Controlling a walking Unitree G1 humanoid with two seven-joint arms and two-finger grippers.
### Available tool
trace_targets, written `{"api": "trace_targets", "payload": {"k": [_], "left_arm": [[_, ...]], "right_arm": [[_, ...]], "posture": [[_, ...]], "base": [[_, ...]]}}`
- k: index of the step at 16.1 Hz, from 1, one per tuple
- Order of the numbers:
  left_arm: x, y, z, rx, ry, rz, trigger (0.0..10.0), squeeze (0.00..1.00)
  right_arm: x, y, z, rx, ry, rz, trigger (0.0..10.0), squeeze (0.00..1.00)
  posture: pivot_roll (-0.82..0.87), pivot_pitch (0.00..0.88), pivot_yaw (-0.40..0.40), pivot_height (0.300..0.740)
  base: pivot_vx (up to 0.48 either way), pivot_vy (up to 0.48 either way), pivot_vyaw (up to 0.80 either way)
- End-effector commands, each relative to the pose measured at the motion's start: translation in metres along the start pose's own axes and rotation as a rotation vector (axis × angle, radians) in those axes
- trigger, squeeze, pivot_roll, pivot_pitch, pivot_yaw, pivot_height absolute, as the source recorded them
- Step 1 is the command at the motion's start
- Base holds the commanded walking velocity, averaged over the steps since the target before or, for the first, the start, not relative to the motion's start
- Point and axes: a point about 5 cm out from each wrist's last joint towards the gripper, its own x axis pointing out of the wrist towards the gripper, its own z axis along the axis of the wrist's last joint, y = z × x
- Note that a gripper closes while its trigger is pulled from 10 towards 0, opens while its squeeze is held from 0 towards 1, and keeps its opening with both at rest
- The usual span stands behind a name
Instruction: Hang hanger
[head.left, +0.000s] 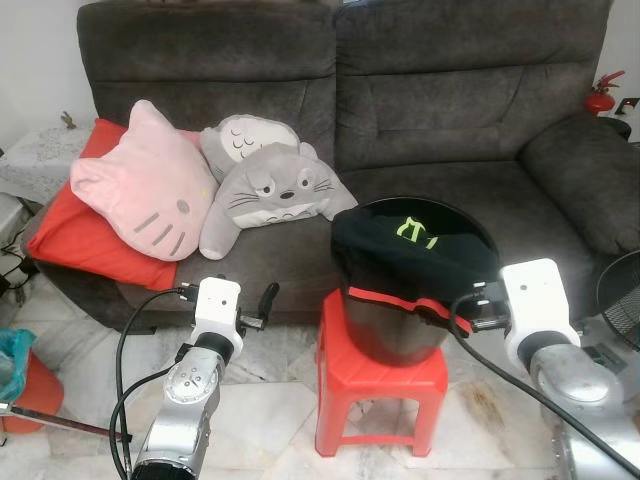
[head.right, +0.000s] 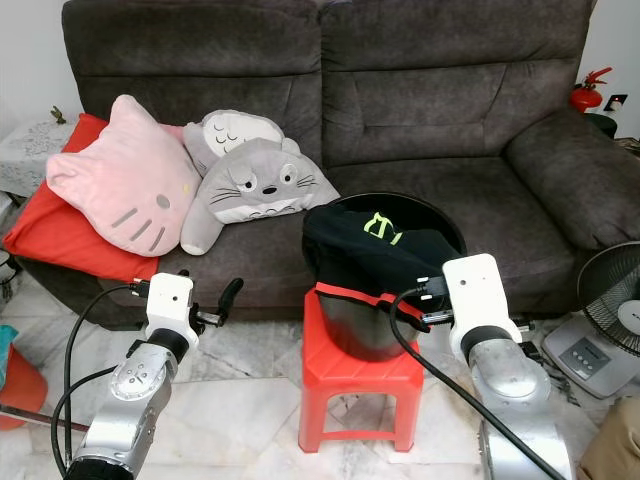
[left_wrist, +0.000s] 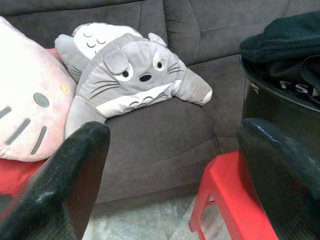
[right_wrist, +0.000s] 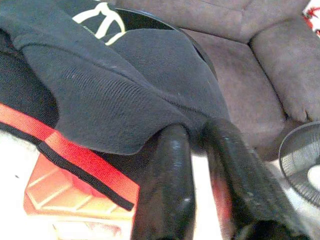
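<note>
A black bucket (head.left: 395, 335) stands on a red plastic stool (head.left: 372, 385) in front of the sofa. A black garment (head.left: 415, 250) with a lime logo and a red-trimmed hem is draped over the bucket's rim. My right gripper (right_wrist: 197, 131) is at the bucket's right side, its fingers (right_wrist: 170, 170) close together with their tips on the garment's edge. To the left of the stool, my left gripper (head.left: 258, 308) is held open with nothing between its fingers (left_wrist: 75, 170). I see no hanger.
A dark grey sofa (head.left: 450, 110) carries a pink cat cushion (head.left: 145, 185), a grey plush (head.left: 270, 185) and a red blanket (head.left: 75, 240). A fan (head.right: 615, 290) stands at the right and a red bin (head.left: 35, 390) at the left.
</note>
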Motion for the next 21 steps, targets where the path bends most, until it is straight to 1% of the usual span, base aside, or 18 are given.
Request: {"api": "trace_targets", "payload": {"k": [1, 3, 5, 6, 7, 8, 10, 11, 12, 13, 14, 15, 17, 21], "left_arm": [[0.000, 0.002, -0.003, 0.000, 0.010, 0.002, 10.0, 0.00], [-0.001, 0.003, -0.003, 0.000, 0.009, 0.006, 10.0, 0.00], [-0.001, 0.003, -0.003, 0.001, 0.011, 0.005, 10.0, 0.00], [-0.001, 0.003, -0.003, 0.003, 0.012, 0.004, 10.0, 0.00], [-0.001, 0.003, -0.003, 0.004, 0.012, 0.003, 10.0, 0.00], [-0.001, 0.003, -0.003, 0.003, 0.011, 0.005, 10.0, 0.00], [-0.002, 0.004, -0.004, 0.004, 0.011, 0.008, 10.0, 0.00], [-0.002, 0.004, -0.004, 0.004, 0.011, 0.008, 10.0, 0.00], [-0.002, 0.004, -0.004, 0.004, 0.011, 0.010, 10.0, 0.00], [-0.002, 0.004, -0.004, 0.004, 0.010, 0.011, 10.0, 0.00], [-0.002, 0.004, -0.004, 0.004, 0.010, 0.011, 10.0, 0.00], [-0.002, 0.004, -0.004, 0.004, 0.010, 0.011, 10.0, 0.00], [-0.002, 0.004, -0.004, 0.002, 0.012, 0.011, 10.0, 0.00], [-0.001, 0.006, -0.005, 0.004, 0.013, 0.020, 10.0, 0.00]], "right_arm": [[-0.005, 0.000, 0.004, 0.011, -0.025, -0.021, 10.0, 1.00], [-0.002, 0.002, 0.004, 0.055, -0.031, -0.058, 10.0, 1.00], [0.000, 0.006, 0.008, 0.059, -0.046, -0.040, 10.0, 1.00], [0.002, 0.019, 0.010, 0.042, -0.060, 0.049, 10.0, 0.90], [0.003, 0.027, 0.011, -0.008, -0.067, 0.100, 10.0, 0.00], [0.003, 0.034, 0.010, -0.065, -0.065, 0.141, 10.0, 0.00], [0.004, 0.040, 0.010, -0.146, -0.068, 0.201, 10.0, 0.00], [0.004, 0.041, 0.010, -0.167, -0.069, 0.214, 10.0, 0.00], [0.004, 0.040, 0.012, -0.226, -0.077, 0.229, 10.0, 0.00], [0.004, 0.038, 0.013, -0.253, -0.087, 0.227, 10.0, 0.00], [0.004, 0.037, 0.015, -0.269, -0.099, 0.232, 10.0, 0.12], [0.002, 0.036, 0.016, -0.271, -0.101, 0.242, 10.0, 1.00], [-0.003, 0.035, 0.010, -0.393, -0.082, 0.250, 10.0, 1.00], [-0.007, 0.032, -0.002, -0.529, -0.019, 0.281, 10.0, 1.00]], "posture": [[-0.08, 0.000, 0.046, 0.740], [-0.08, 0.000, 0.045, 0.740], [-0.08, 0.000, 0.044, 0.740], [-0.08, 0.000, 0.043, 0.740], [-0.07, 0.000, 0.043, 0.740], [-0.07, 0.000, 0.041, 0.740], [-0.07, 0.000, 0.040, 0.740], [-0.07, 0.000, 0.039, 0.740], [-0.07, 0.000, 0.038, 0.740], [-0.07, 0.000, 0.037, 0.740], [-0.07, 0.000, 0.037, 0.740], [-0.07, 0.000, 0.036, 0.740], [-0.07, 0.000, 0.035, 0.740], [-0.08, 0.000, 0.029, 0.740]], "base": [[0.000, 0.000, 0.00], [0.000, 0.000, 0.00], [0.000, 0.000, 0.00], [0.000, 0.000, 0.00], [0.000, 0.000, 0.00], [0.000, 0.000, 0.00], [0.000, 0.000, 0.00], [0.000, 0.000, 0.00], [0.000, 0.000, 0.00], [0.000, 0.000, 0.00], [0.000, 0.000, 0.00], [0.000, 0.000, 0.00], [0.000, 0.000, 0.00], [0.000, 0.000, 0.00]]}}
